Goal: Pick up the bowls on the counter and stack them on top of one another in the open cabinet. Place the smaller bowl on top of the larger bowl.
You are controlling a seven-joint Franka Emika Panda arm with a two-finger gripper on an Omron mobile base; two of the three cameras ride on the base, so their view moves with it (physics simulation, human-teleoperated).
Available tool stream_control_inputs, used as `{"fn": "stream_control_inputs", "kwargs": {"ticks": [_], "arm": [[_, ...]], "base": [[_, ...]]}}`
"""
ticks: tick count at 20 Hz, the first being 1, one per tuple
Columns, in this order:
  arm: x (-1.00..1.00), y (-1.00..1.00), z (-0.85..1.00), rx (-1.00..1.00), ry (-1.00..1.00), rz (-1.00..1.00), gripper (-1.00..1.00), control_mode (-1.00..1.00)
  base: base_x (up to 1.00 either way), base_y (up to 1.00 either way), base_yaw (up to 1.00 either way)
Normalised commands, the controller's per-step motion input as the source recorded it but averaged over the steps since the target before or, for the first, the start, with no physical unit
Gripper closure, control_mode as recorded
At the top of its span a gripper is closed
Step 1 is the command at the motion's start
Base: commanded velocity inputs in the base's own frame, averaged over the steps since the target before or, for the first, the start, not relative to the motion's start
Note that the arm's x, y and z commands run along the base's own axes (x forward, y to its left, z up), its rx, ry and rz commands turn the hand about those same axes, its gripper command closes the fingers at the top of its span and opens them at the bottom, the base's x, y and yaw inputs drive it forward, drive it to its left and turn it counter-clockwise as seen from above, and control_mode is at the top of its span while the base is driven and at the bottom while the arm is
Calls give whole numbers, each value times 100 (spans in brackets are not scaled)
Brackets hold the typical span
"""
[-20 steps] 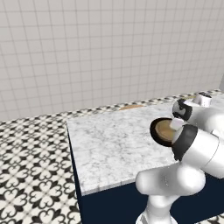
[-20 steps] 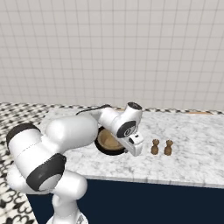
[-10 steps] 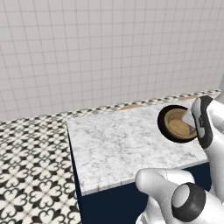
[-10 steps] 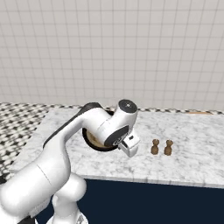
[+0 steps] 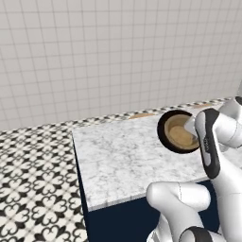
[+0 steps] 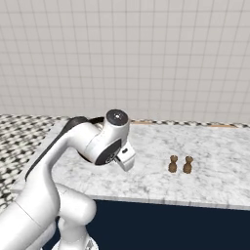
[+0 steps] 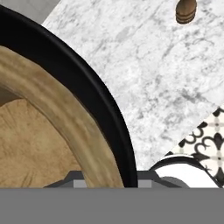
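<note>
A: Where are the bowls?
B: The smaller bowl [image 5: 182, 135] sits nested inside the larger bowl [image 5: 165, 136]; both are lifted over the right part of the marble table [image 5: 123, 160], tilted toward the camera.
A: And the hand?
B: The hand [image 5: 191, 126] is at the bowls' right rim, narrowly parted, seemingly pinching both rims; its fingers are hidden. Two small brown shakers [image 6: 179, 164] stand farther right.

The nested bowls [image 5: 179, 131], black around tan, have risen off the counter [image 5: 123, 156], tilted toward the camera.
</note>
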Motion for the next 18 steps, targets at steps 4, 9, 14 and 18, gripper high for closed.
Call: {"fn": "stream_control_inputs", "kwargs": {"ticks": [4, 9, 14, 18], "arm": [[0, 2, 0, 0, 0, -1, 100, 100], [0, 0, 0, 0, 0, 0, 100, 100], [0, 0, 0, 0, 0, 0, 100, 100], [0, 0, 0, 0, 0, 0, 100, 100]], "base": [[-12, 5, 8], [-55, 31, 64], [-25, 29, 89], [-12, 25, 94]]}}
